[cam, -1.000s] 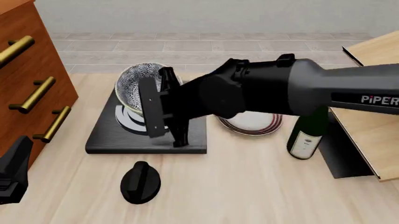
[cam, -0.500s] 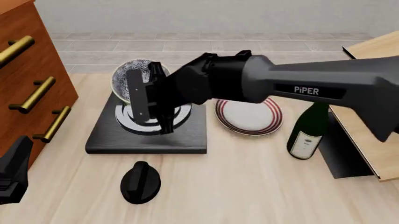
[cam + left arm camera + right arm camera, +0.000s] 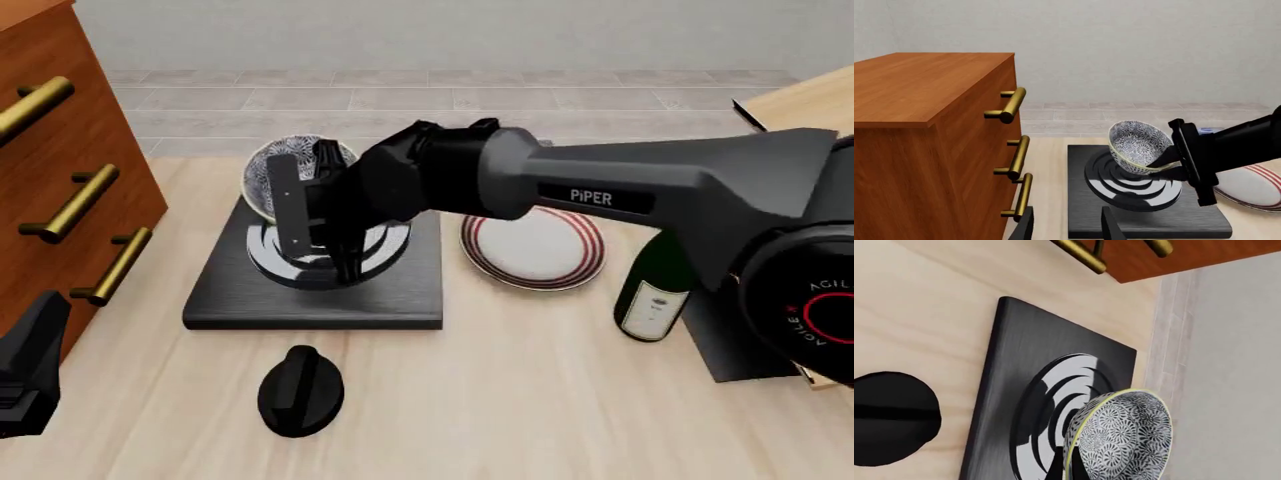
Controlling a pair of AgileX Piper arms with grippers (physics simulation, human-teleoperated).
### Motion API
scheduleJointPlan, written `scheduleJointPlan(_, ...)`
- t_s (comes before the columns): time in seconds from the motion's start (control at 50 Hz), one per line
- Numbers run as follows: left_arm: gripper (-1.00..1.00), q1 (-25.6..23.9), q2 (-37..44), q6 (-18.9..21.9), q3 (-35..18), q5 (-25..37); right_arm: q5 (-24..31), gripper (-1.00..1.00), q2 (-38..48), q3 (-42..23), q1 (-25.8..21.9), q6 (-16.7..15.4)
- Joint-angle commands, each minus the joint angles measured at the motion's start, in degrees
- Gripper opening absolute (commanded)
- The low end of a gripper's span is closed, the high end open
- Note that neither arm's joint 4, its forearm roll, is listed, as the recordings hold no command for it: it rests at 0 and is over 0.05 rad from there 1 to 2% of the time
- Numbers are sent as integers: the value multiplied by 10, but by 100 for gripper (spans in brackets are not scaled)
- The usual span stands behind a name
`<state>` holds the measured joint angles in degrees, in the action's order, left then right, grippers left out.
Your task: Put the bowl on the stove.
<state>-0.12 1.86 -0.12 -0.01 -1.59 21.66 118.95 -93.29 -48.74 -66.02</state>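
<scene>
The blue-grey floral bowl (image 3: 287, 163) is tilted on its side over the back left of the black stove (image 3: 227, 295), close above the stove's ringed centre; I cannot tell whether it touches. My right gripper (image 3: 298, 203) is shut on the bowl's rim. In the right wrist view the fingertips (image 3: 1066, 469) pinch the rim of the bowl (image 3: 1124, 440) above the stove (image 3: 1014, 365). The left wrist view shows the bowl (image 3: 1137, 144), the stove (image 3: 1201, 222) and the right gripper (image 3: 1159, 164). My left gripper (image 3: 1067, 230) is open and empty, and shows low at the left of the front view (image 3: 27, 370).
A white plate with red rings (image 3: 534, 250) lies right of the stove. A green wine bottle (image 3: 657, 290) stands further right, beside a wooden shelf unit (image 3: 787, 250). A black round knob (image 3: 300, 390) lies in front of the stove. A wooden drawer cabinet (image 3: 67, 170) stands at the left.
My right gripper has carried the bowl further back and left over the stove and a little lower, with the arm stretched out. The left arm has not moved.
</scene>
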Motion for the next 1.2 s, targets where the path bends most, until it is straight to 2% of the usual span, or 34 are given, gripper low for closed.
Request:
scheduleJointPlan(0.02,100,0,0,0,0,0,-3,-100,16,-12,0,3)
scheduleJointPlan(0.8,100,0,0,0,0,0,-13,-100,54,-21,28,-2)
scheduleJointPlan(1.2,100,0,0,0,0,0,-19,-100,66,-16,25,6)
